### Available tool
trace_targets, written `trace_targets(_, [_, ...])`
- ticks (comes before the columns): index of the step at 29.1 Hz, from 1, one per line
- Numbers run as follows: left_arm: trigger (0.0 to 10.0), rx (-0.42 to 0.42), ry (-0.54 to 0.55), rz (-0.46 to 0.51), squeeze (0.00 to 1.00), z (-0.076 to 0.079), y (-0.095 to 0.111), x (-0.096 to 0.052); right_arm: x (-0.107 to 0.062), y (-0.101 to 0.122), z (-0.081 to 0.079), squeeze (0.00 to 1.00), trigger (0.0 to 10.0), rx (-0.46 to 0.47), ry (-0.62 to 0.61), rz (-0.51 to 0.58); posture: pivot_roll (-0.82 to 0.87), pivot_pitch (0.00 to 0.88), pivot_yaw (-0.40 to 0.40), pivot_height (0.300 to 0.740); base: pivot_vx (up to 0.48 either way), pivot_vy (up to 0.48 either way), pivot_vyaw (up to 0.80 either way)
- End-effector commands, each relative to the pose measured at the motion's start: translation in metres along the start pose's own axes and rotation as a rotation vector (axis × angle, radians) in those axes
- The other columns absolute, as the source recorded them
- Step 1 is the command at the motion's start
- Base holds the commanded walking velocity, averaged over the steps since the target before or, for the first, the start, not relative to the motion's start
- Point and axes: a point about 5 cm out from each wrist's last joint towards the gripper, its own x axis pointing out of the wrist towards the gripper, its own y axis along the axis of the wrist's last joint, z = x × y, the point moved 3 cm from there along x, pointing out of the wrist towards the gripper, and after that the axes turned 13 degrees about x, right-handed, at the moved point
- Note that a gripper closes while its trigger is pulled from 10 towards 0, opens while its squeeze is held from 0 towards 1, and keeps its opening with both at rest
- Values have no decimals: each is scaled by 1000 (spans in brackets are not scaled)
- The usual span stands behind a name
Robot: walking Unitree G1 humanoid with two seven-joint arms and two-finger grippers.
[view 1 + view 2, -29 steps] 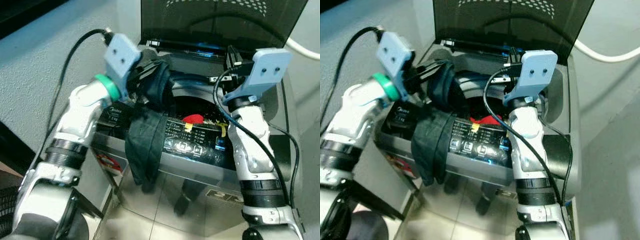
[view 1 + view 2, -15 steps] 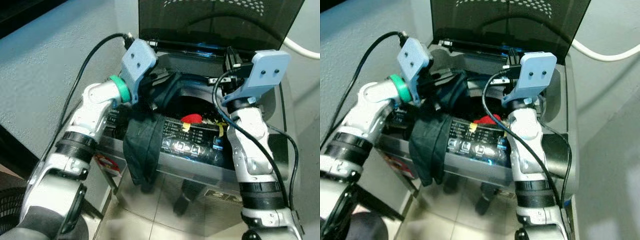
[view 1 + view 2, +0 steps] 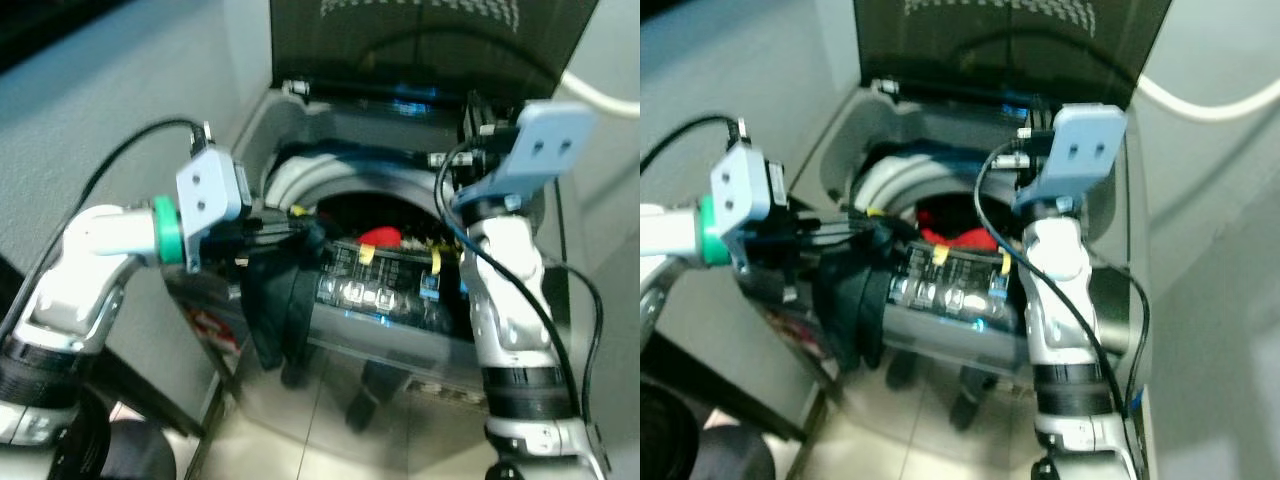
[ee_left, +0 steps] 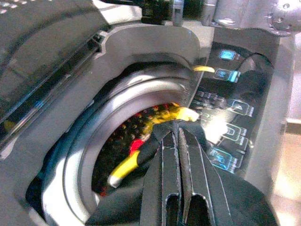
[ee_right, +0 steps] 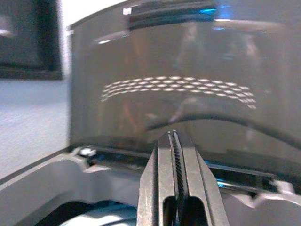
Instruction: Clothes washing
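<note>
Change: the left arm has moved down to the front left rim of the tub since half a second ago, and the dark garment it held over the opening now lies draped on the front edge.
Left gripper point(image 4: 178, 141): fingers pressed together, tips at the front left rim of the washer opening, touching the top of the dark cloth; whether any fabric is pinched between them I cannot tell.
Dark garment point(image 3: 280, 305): bunched over the front left corner of the control panel, hanging down the washer's front, outside the drum.
Right gripper point(image 5: 174, 141): fingers closed with nothing between them, raised above the back right of the machine, pointing at the lid.
Washing machine point(image 3: 262, 125): top-loader, grey body, tub open.
Lid point(image 5: 188, 94): dark, translucent, standing upright at the back, dotted band across it.
Drum point(image 4: 94, 150): grey ring round a dark tub; red clothing point(image 3: 381, 236) lies inside, near the front.
Control panel point(image 3: 385, 295): along the front edge, buttons lit blue-white, yellow tags on it.
White hose point(image 3: 1210, 100): runs behind the lid on the right.
</note>
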Motion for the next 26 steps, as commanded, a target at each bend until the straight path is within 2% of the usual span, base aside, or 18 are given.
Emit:
trace_targets(1, [10000, -22, -69, -10, 0, 13, 2, -6, -1, -1, 1, 0, 10000, 2, -6, 0, 158, 102, 80, 740, 0, 0, 0])
trace_targets(8, [10000, -29, -17, -72, 24, 10, -6, -12, -1, -2, 1, 0, 10000, 4, -3, -5, 159, 104, 78, 740, 0, 0, 0])
trace_targets(9, [10000, -35, 10, -83, 1000, 7, -9, -11, -1, -2, 1, 0, 10000, 4, -2, -6, 159, 104, 78, 740, 0, 0, 0])
trace_targets(17, [10000, -30, 165, -106, 1000, -14, -14, -4, -1, -2, 3, 0, 10000, -1, -4, -6, 150, 105, 74, 740, 0, 0, 0])
trace_targets(18, [10000, -3, 350, -122, 1000, -40, -22, 0, -1, -2, 3, 0, 10000, -1, -6, -7, 154, 106, 71, 740, 0, 0, 0])
trace_targets(19, [10000, 4, 425, -133, 1000, -50, -26, 2, -1, -2, 3, 0, 10000, -1, -6, -8, 154, 106, 71, 740, 0, 0, 0])
trace_targets(20, [10000, 23, 484, -132, 600, -62, -30, 8, 0, -2, 2, 0, 10000, 1, -4, -7, 154, 108, 68, 740, 0, 0, 0])
trace_targets(21, [10000, 36, 510, -131, 600, -69, -32, 12, 1, -2, 2, 0, 10000, 2, -3, -6, 154, 108, 68, 740, 0, 0, 0])
trace_targets(23, [10000, 36, 510, -131, 600, -69, -32, 12, 1, -2, 2, 0, 10000, 2, -3, -6, 154, 108, 68, 740, 0, 0, 0])
trace_targets(24, [10000, 49, 517, -107, 0, -80, -31, 23, 2, -2, 0, 0, 10000, 4, 1, -5, 148, 112, 68, 740, 0, 0, 0])
trace_targets(26, [10000, 51, 514, -94, 0, -84, -30, 28, 2, -2, -1, 0, 10000, 5, 3, -4, 148, 112, 68, 740, 0, 0, 0])
